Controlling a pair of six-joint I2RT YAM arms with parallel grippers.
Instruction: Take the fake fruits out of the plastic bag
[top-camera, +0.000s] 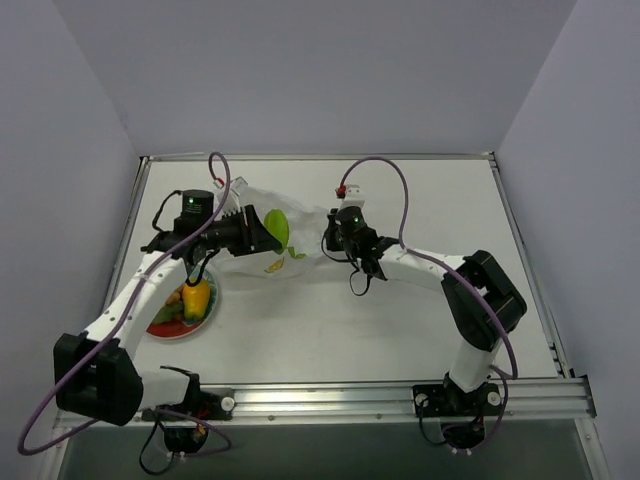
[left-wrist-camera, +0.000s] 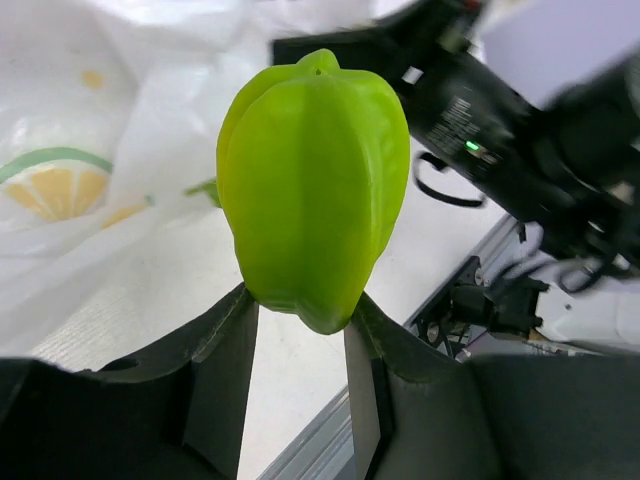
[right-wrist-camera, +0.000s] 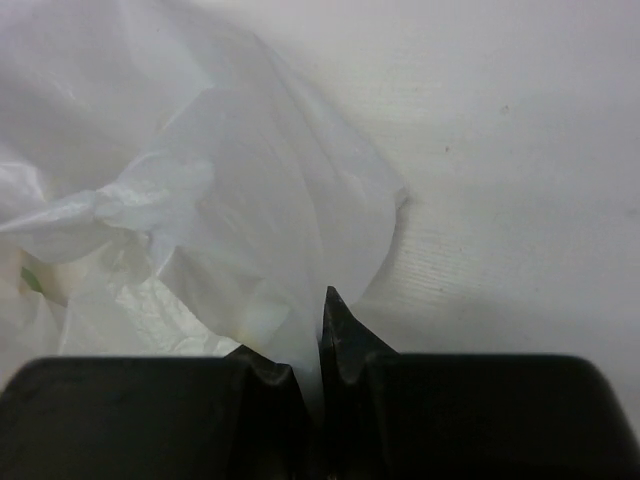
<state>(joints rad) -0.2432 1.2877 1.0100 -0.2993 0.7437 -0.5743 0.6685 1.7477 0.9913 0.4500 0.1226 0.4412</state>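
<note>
White table (top-camera: 330, 320), grey walls. From above, the left gripper (top-camera: 262, 231) has the lime green fruit (top-camera: 275, 230) over the plastic bag (top-camera: 305, 225); whether they touch is hard to say. A yellow-orange fruit (top-camera: 197, 296) sits on the plate (top-camera: 175, 334), back beside that arm. On the left wrist, both fingers are clamped on the fruit's lower end (bag behind it). On the right wrist, the right gripper (right-wrist-camera: 310, 340) is pinched tight on a bag fold.
</note>
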